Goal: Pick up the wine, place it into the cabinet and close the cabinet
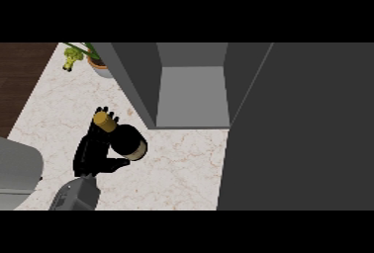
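Observation:
The wine bottle (128, 142) is dark, with a gold cap (104, 121) and a pale label, and its neck points to the view's upper left. It is over the marble counter (175, 168), left of the cabinet. My left hand (93, 150) is open around it: the fingers run along its left side and the thumb hooks round its lower end. The grey cabinet (191, 94) stands open at the back with a bare shelf inside. Its dark door (303, 128) is swung out and fills the right of the view. My right hand does not show.
A potted green plant (91, 57) stands at the back left, beside the cabinet's left wall. A grey rounded object (16, 170) sits at the left edge. Dark wooden floor (22, 74) lies beyond the counter's left edge.

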You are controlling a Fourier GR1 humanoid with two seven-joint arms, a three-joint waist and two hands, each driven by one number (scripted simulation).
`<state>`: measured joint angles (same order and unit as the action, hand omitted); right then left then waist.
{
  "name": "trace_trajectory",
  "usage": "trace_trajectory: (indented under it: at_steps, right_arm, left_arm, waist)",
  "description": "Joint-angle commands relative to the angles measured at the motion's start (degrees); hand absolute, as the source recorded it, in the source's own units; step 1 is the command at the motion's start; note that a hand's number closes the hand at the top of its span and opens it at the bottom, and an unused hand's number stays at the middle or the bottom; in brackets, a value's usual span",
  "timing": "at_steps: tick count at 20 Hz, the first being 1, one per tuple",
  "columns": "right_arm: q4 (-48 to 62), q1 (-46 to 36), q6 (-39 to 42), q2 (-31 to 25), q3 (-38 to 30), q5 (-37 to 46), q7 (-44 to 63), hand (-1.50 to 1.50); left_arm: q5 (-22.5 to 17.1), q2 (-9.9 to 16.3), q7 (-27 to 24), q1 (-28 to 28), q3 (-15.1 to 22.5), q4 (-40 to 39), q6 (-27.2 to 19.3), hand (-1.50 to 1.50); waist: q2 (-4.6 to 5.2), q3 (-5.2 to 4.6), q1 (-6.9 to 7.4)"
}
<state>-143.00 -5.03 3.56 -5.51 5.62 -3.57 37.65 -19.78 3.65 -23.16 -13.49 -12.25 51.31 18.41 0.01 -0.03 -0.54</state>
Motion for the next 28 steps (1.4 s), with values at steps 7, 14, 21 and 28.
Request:
trace_trajectory:
  at_steps: [7,14,21,28]
  right_arm:
    - [-8.9,-1.1,-1.8,-0.1,0.1,-2.4,6.5,-1.5]
    - [-3.3,-4.5,-2.4,1.0,0.2,-1.4,4.9,-1.5]
    - [-6.2,0.7,0.2,0.2,-1.0,-3.8,3.1,-1.5]
    - [-8.2,1.7,-0.5,0.4,-0.5,-3.5,5.2,-1.5]
  left_arm:
    - [-2.3,-1.7,-1.6,-2.8,0.0,-4.4,2.2,1.5]
    - [2.2,-2.2,-7.6,-7.9,3.0,-9.8,4.1,1.5]
    - [10.6,3.8,-17.3,0.1,5.6,-4.8,1.0,1.5]
    - [10.0,8.1,-16.9,9.9,4.0,5.6,-0.5,1.5]
  waist:
    - [-0.09,0.01,0.21]
    - [0.02,-0.01,0.15]
    - [-0.2,0.05,0.38]
    - [-0.32,0.08,0.76]
